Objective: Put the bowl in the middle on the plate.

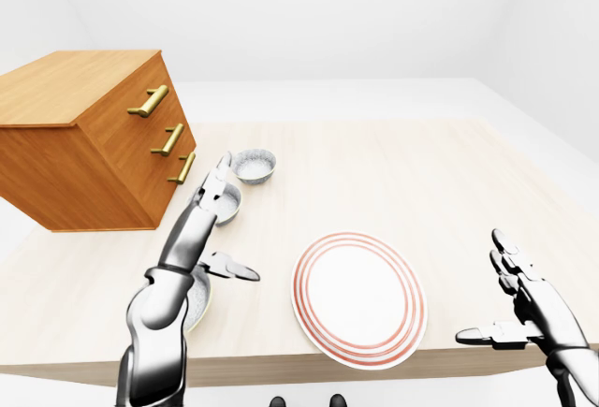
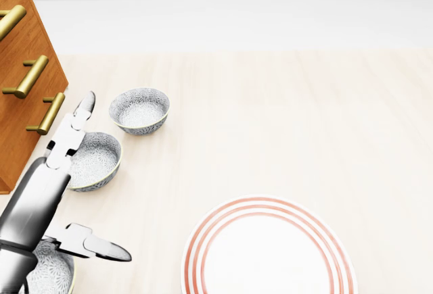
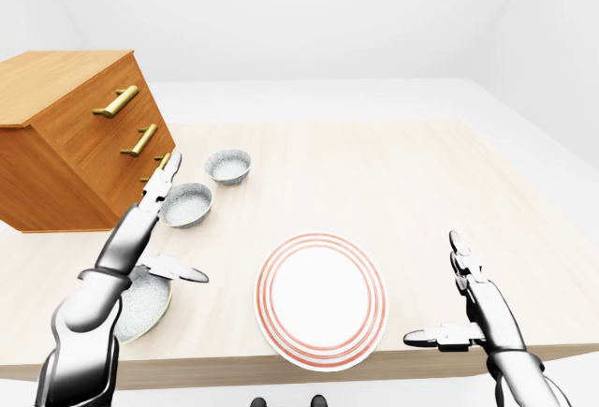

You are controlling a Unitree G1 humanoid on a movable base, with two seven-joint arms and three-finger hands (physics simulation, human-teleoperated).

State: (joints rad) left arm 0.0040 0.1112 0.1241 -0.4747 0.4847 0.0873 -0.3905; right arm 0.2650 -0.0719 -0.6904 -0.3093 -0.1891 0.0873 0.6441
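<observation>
The middle bowl (image 2: 98, 159), grey-patterned, stands upright on the light wooden table (image 2: 304, 118), at the left of the head view. It is in a row of three. The far bowl (image 2: 139, 110) is just above it and to the right, and the near bowl (image 3: 145, 309) is below it, close to the table's bottom edge.

The left hand (image 2: 47, 179) is over the left rim of the middle bowl. Its fingers (image 2: 71, 135) are straight and lie together, and the thumb (image 2: 91, 243) sticks out sideways toward the plate. Nothing is gripped, and it cannot be told if the fingers touch the bowl.

The plate (image 2: 267, 260), white with red rings, lies well apart to the right of the bowls and carries nothing.

The right hand (image 3: 482, 318) hovers at the table's bottom right edge, with fingers straight and thumb spread.

A wooden chest of drawers (image 1: 75, 159) with brass handles (image 1: 148, 100) stands to the left of the bowls.
</observation>
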